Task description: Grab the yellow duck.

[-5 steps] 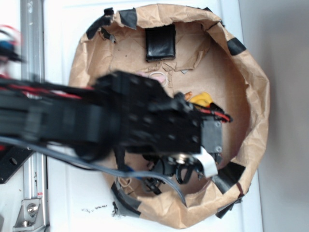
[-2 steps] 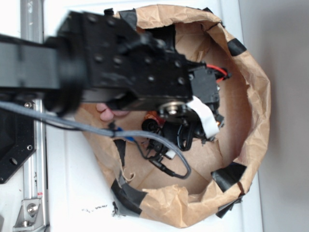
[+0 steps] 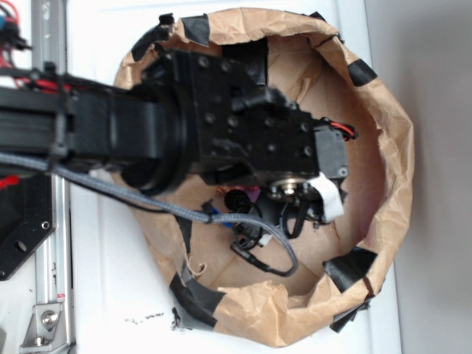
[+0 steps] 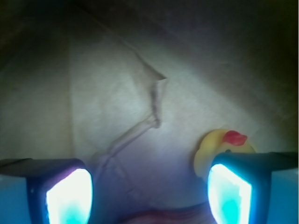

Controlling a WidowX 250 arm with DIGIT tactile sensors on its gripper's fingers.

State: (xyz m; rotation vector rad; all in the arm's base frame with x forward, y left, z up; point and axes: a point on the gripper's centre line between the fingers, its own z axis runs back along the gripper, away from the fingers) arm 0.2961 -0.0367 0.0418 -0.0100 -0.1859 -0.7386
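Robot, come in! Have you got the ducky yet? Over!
Gripper jaws open, empty. Yellow duck not grabbed, sits partly behind one jaw, off-centre. Nothing between the jaws but brown paper and part of something reddish.

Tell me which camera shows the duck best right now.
The wrist view. The duck shows there, yellow with a red beak, partly behind the right finger of the open gripper. In the exterior view the arm hides it completely.

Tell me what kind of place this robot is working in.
Probably a lab test rig: a brown paper bin patched with black tape on a white tabletop, beside a metal rail. A yellow duck lies inside.
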